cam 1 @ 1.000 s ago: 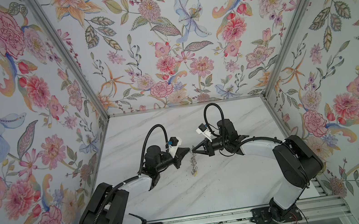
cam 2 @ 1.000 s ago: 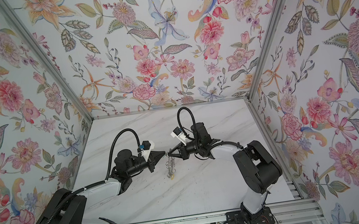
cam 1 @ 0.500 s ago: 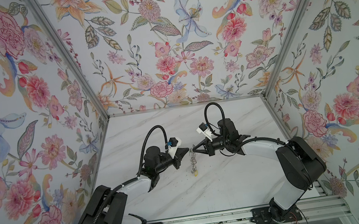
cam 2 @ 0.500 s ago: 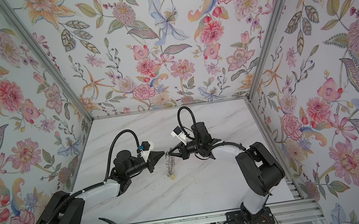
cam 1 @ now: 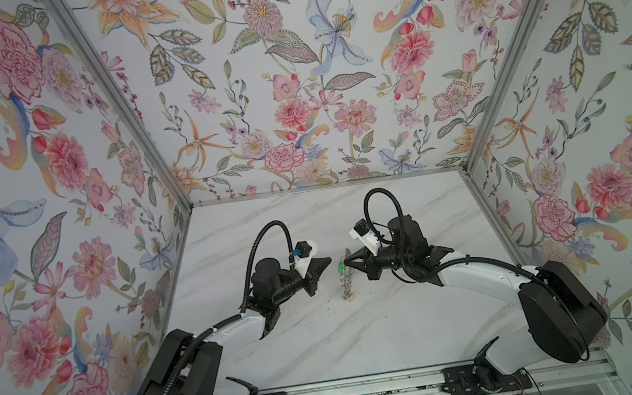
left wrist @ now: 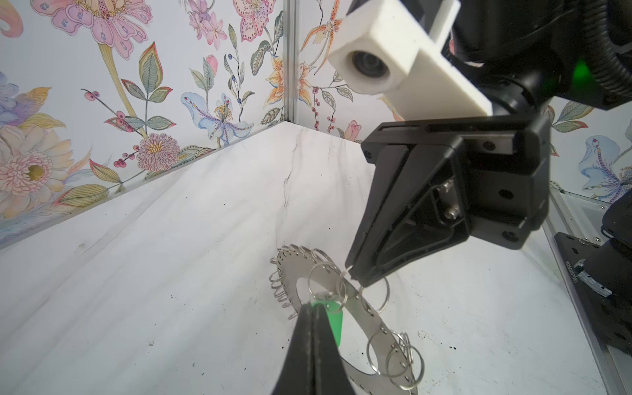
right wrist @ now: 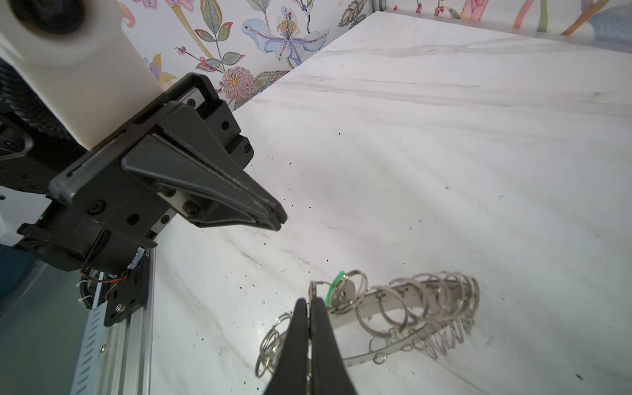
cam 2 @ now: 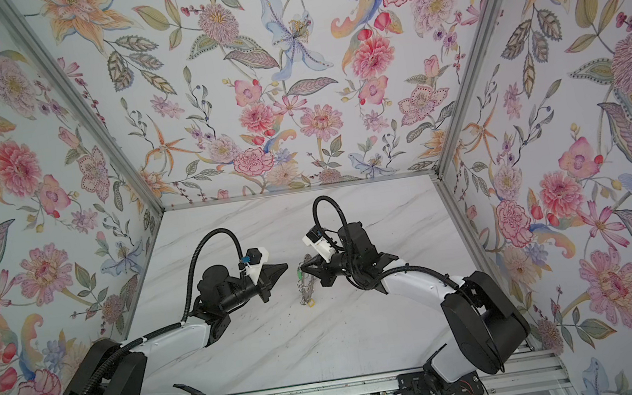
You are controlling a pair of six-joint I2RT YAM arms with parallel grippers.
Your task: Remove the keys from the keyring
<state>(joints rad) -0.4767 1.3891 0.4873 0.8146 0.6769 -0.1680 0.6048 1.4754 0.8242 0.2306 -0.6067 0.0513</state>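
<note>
The keyring (cam 1: 345,282) (cam 2: 305,289) stands tilted on edge in the middle of the table, its low end on the marble. My right gripper (right wrist: 310,301) (cam 1: 346,261) is shut on one wire loop at the keyring's (right wrist: 393,304) raised rim. The green-tagged key (left wrist: 333,318) (right wrist: 333,284) hangs from a loop just beside that grip. A yellow tag (cam 1: 351,296) (cam 2: 312,303) lies at the keyring's low end. My left gripper (left wrist: 313,306) (cam 1: 329,260) is shut and empty, a short way from the green tag and not touching the keyring (left wrist: 362,319).
White marble tabletop (cam 1: 367,334) boxed in by flowered walls on three sides. An aluminium rail (cam 1: 358,394) with both arm bases runs along the front edge. Dark specks dot the surface round the keyring.
</note>
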